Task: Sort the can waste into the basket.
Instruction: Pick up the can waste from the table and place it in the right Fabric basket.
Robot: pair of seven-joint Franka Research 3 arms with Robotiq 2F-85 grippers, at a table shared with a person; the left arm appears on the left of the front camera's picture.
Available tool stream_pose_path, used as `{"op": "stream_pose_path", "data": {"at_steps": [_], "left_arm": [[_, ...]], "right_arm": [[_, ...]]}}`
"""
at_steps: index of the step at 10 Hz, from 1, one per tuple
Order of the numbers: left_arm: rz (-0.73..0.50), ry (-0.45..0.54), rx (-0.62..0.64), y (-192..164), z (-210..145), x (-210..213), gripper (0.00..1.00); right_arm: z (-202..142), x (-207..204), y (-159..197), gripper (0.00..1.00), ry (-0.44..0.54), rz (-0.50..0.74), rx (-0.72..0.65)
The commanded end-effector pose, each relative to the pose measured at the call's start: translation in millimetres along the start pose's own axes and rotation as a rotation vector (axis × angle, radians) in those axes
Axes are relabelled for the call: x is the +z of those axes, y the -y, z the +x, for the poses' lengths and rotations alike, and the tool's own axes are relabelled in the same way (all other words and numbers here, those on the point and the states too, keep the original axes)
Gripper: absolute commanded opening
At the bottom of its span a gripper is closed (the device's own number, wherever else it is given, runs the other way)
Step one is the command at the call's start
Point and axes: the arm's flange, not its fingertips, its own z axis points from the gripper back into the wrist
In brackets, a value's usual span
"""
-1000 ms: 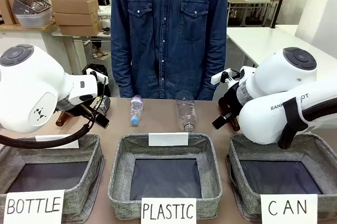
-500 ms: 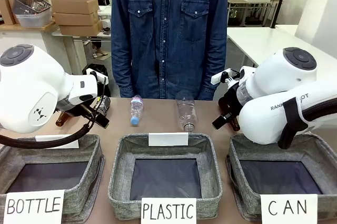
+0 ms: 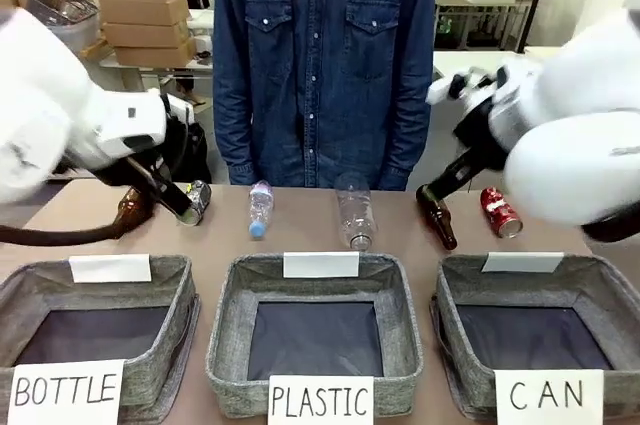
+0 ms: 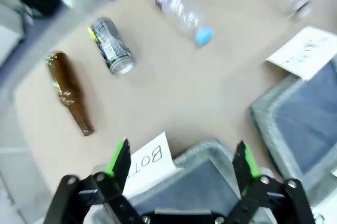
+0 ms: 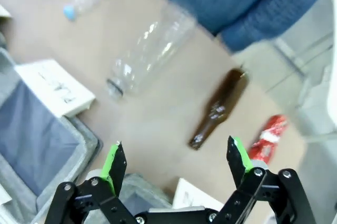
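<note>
Sorting is judged not yet begun: the CAN basket (image 3: 445,330), at the robot's right end of the row of three, is seen with nothing on its dark lining. Both cans are laid on their sides on the counter (image 3: 305,217) beyond the baskets, close to the person (image 3: 325,65) standing at the far edge. The red can (image 3: 500,212) is found just behind the CAN basket, beside a brown bottle (image 3: 437,215). The dark can (image 3: 195,200) is placed at the opposite end, behind the BOTTLE basket (image 3: 182,280), between a second brown bottle (image 3: 130,207) and a small plastic bottle (image 3: 259,210) with a blue cap. The waste appears to be mixed along one line so that each piece must be picked out by kind, not by position.

The left fingers (image 4: 120,158) are spread wide with nothing between them, hung above a corner of the BOTTLE basket and aimed toward the dark can. The right fingers (image 5: 115,162) are likewise fully parted and empty, held above the back edge of the CAN basket, with the red can ahead and off to one side. This height is probably chosen so that the basket walls are cleared and the lying items can be viewed. The red can is judged the easier first pick, being nearest its basket; the dark can would have to be carried across the whole row.
</note>
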Motion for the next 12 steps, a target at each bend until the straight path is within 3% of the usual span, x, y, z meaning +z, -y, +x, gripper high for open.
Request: {"op": "stream_pose_path", "data": {"at_steps": [1, 2, 3, 4, 6, 7, 8, 10, 12], "left_arm": [[-0.013, 0.113, -0.082, 28.0, -46.1, 40.0, 1.00], [0.000, 0.000, 0.000, 0.0, 0.0, 0.0, 1.00], [0.000, 0.000, 0.000, 0.0, 0.0, 0.0, 1.00], [0.009, 0.070, -0.044, 10.8, -0.5, 54.5, 1.00], [-0.382, 0.067, 0.108, -23.7, -8.3, 44.4, 1.00], [-0.696, 0.116, 0.251, -57.8, -25.9, 40.0, 1.00], [-0.808, 0.147, 0.402, -86.0, -45.5, 31.2, 1.00], [-0.978, 0.270, 0.612, -124.7, -89.1, 16.3, 1.00], [-0.990, 0.465, 0.785, -146.6, -122.5, 28.5, 1.00]], "right_arm": [[-59.8, 37.2, -21.0, 1.00, 0.056, -0.034, 0.048], [0.0, 0.0, 0.0, 1.00, 0.000, 0.000, 0.000], [5.2, 35.8, 4.5, 1.00, 0.053, -0.026, 0.021], [-0.7, 32.8, 3.0, 1.00, 0.026, -0.035, 0.006], [-23.3, 38.0, 11.2, 1.00, 0.032, 0.197, -0.039], [-39.4, 39.7, 27.8, 1.00, 0.117, 0.515, -0.195], [-50.9, 41.0, 50.1, 1.00, 0.091, 0.696, -0.453], [-73.6, 47.9, 92.1, 1.00, 0.067, 0.812, -0.956], [-91.7, 54.8, 115.3, 1.00, 0.152, 0.872, -1.161]]}}
